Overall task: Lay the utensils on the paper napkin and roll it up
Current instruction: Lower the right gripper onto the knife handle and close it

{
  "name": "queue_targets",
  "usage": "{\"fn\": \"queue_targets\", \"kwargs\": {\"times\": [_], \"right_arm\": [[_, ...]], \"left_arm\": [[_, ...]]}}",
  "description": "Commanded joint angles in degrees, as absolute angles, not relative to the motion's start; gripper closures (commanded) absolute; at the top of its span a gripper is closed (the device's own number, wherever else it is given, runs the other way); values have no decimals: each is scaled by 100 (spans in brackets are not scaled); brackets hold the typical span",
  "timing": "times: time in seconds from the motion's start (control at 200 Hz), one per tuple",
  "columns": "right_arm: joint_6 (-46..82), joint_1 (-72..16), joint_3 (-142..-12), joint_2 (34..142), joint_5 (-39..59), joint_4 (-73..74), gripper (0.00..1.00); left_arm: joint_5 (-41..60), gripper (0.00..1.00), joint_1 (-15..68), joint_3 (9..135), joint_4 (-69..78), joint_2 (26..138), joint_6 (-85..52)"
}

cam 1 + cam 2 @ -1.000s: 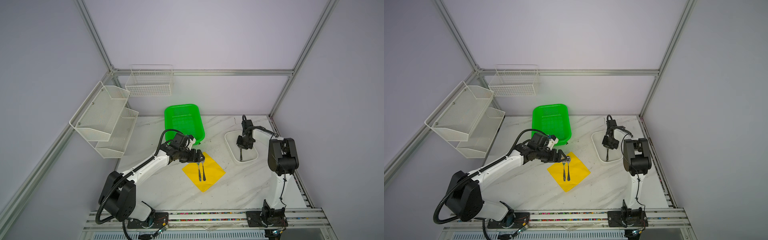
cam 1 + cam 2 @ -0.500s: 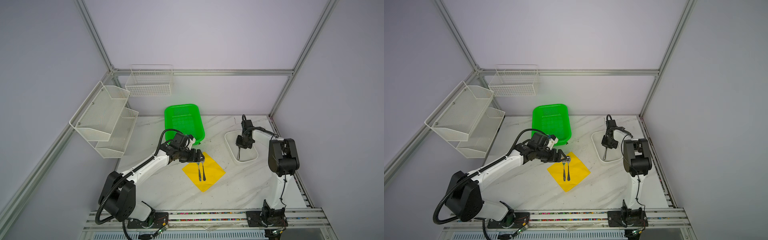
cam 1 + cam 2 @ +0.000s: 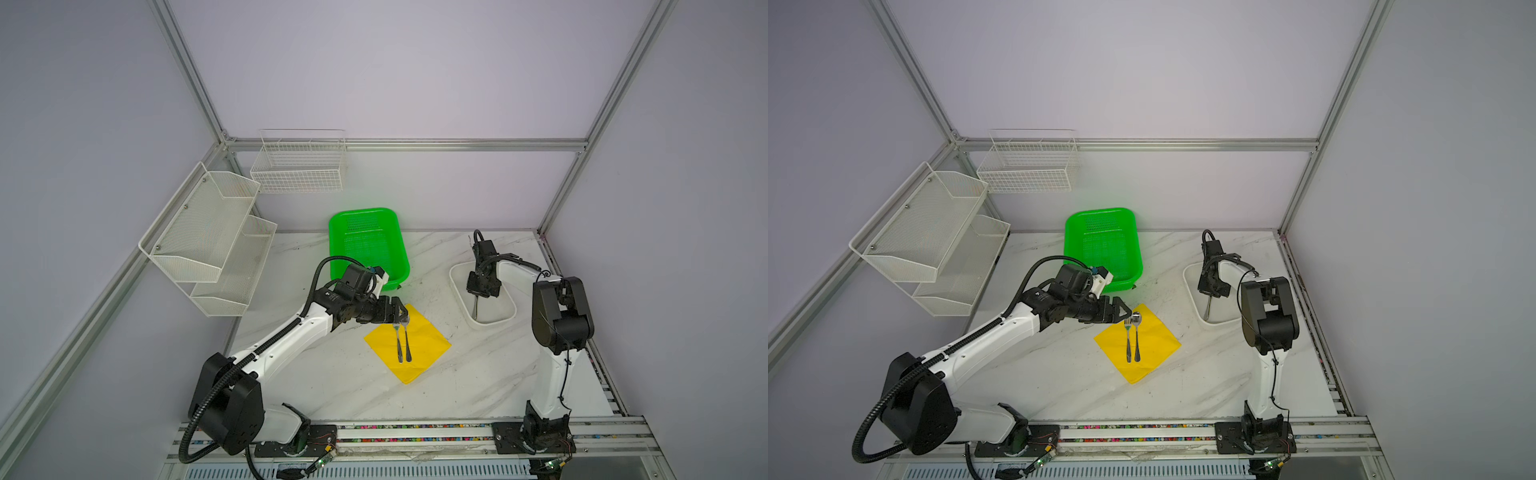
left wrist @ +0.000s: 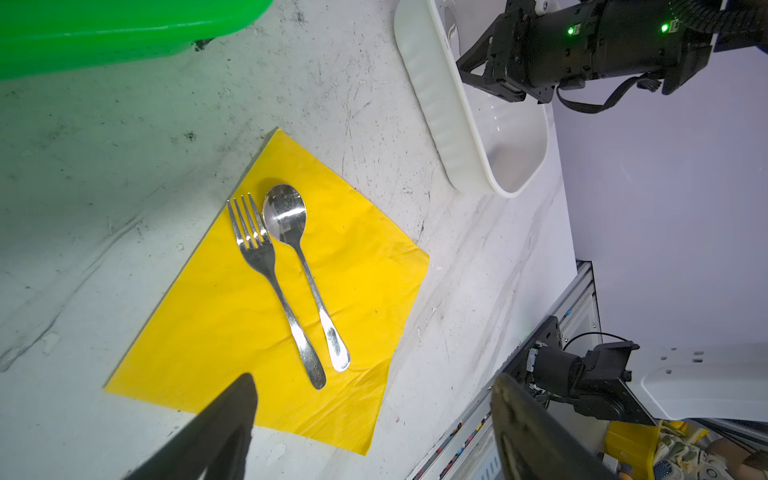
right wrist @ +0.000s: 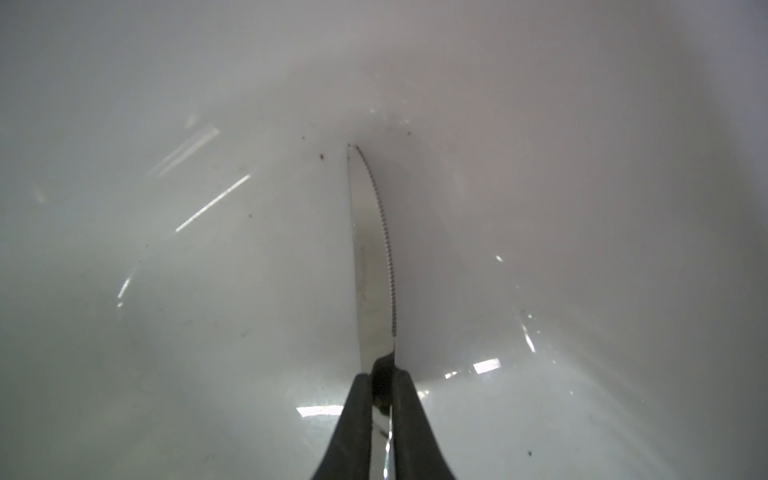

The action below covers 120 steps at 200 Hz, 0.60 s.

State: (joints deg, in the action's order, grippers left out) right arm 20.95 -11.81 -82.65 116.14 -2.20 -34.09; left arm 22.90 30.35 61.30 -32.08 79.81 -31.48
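Our right tool [image 5: 380,374] is pinched shut on the knife [image 5: 372,257] in the white tray [image 3: 457,286], well apart from the paper napkin [image 4: 208,324]. Fork [image 4: 266,266] and spoon [image 4: 291,224] lie together on it; our left tool [image 4: 372,380] hovers at its edge, wide open, empty. We should lift straight, blade level. The knife's handle has swung slightly since a second ago.

One napkin [image 4: 208,332] holds one fork [image 4: 277,293] and one spoon [image 4: 308,279]. Off the napkin: one tray [image 4: 444,116], one knife [image 5: 372,257], one basket [image 3: 365,245], one shelf [image 3: 199,232], one rack [image 3: 297,174].
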Motion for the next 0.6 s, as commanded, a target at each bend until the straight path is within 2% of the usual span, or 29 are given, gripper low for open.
{"fn": "queue_targets", "kwargs": {"times": [0.0, 0.375, 0.505, 0.595], "right_arm": [[2062, -1385, -8256, 11844, -97, -3875, 88], [2024, -1529, -8402, 11966, -111, -3922, 85], [1998, -1554, -8364, 11889, 131, -3807, 88], [1858, -1548, -8239, 11796, 647, -3544, 88]], "left_arm": [[2266, 13, 3032, 6618, -3138, 7960, -3214], [2182, 13, 3032, 6568, -3103, 7945, -3286], [2188, 13, 3032, 6581, -3105, 7945, -3288], [2297, 12, 3032, 6594, -3056, 7937, -3273]]}}
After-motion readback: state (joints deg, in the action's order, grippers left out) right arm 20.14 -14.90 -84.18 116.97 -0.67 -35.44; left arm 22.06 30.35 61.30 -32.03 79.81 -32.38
